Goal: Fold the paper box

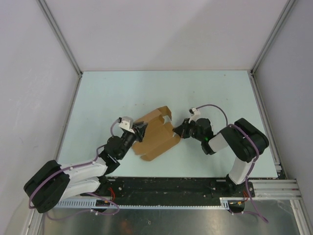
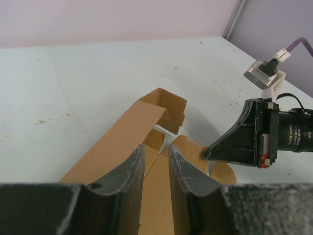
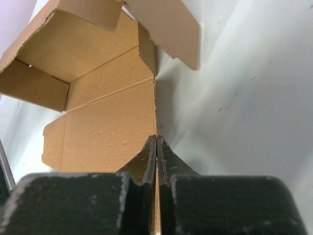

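Tan paper box [image 3: 105,125] edge inside fully closed right gripper [image 3: 156,143].

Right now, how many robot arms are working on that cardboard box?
2. The left arm has the left fingers at the left side of the cardboard box; the right arm pinches its right edge with the right fingers.

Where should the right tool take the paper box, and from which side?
Grip the paper box at its right-hand edge, edge-on from the right: that flap is one thin sheet with an exposed straight edge, so a tool closes on its two faces. The right tool is shut there.
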